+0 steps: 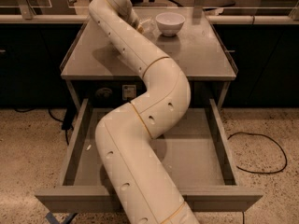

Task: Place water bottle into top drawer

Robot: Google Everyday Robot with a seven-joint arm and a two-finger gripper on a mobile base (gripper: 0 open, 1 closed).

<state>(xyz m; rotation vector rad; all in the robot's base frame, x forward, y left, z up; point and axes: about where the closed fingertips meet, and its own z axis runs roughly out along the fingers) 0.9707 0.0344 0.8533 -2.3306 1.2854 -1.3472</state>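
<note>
Evidently the task is only beginning — the top drawer (196, 162) is standing pulled open, with the water bottle (148, 26) lying on the grey surface (201, 55) just beside the white bowl (170, 22). The end effector (136, 19) is hovering at the bottle — spread or clamped, I cannot tell.

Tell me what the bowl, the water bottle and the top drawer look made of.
The bowl: glossy white, likely ceramic, maybe plastic. The water bottle: clear crinkled plastic, glinting. The top drawer: matte grey, apparently sheet metal, thin flat walls. The gripper sits by the bottle near the table's far edge.
</note>
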